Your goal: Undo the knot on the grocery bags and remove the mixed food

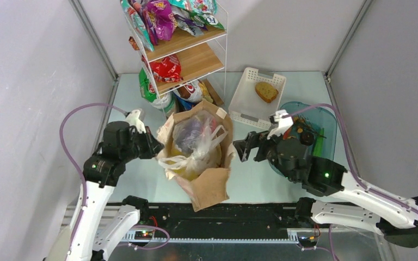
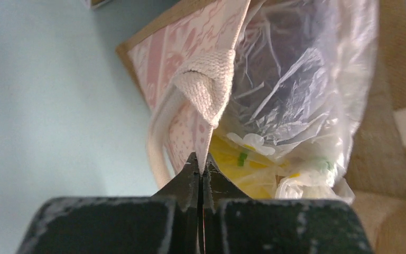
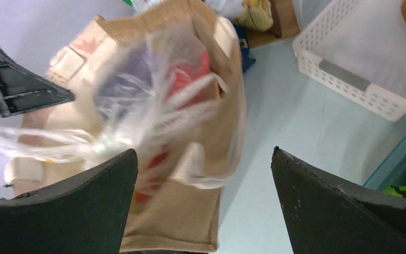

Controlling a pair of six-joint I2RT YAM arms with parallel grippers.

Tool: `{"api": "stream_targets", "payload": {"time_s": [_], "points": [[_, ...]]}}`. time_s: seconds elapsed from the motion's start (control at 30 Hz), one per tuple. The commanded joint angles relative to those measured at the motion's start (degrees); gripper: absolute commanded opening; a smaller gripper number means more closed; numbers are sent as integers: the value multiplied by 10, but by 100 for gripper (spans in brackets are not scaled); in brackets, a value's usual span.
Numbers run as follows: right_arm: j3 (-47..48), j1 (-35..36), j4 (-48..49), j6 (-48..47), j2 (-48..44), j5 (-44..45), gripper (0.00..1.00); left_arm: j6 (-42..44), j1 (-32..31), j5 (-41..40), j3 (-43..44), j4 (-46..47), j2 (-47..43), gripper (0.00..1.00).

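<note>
The brown paper bag stands upright at the table's middle, and the clear plastic bag sits inside it with its knotted handles sticking out. Yellow, red and purple food shows through the plastic. My left gripper is shut on the paper bag's left rim, just below a woven handle. My right gripper is open and empty, just right of the bag's mouth; the bag lies between and beyond its fingers.
A wire shelf with snack packets stands behind the bag. A white slatted basket holding a bread slice sits at the back right. A blue-tinted tub lies under my right arm.
</note>
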Motion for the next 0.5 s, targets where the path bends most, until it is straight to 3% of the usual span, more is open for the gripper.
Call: {"api": "stream_targets", "payload": {"time_s": [0.0, 0.2, 0.33, 0.47], "points": [[5, 13, 64, -37, -53, -4, 100, -4, -1, 57, 72, 90, -7, 0], [19, 32, 130, -60, -31, -77, 100, -15, -1, 70, -7, 183, -37, 0], [67, 32, 103, -77, 51, -113, 100, -18, -1, 67, -97, 250, -75, 0], [132, 18, 45, -115, 152, -187, 100, -16, -1, 70, -125, 266, -88, 0]]}}
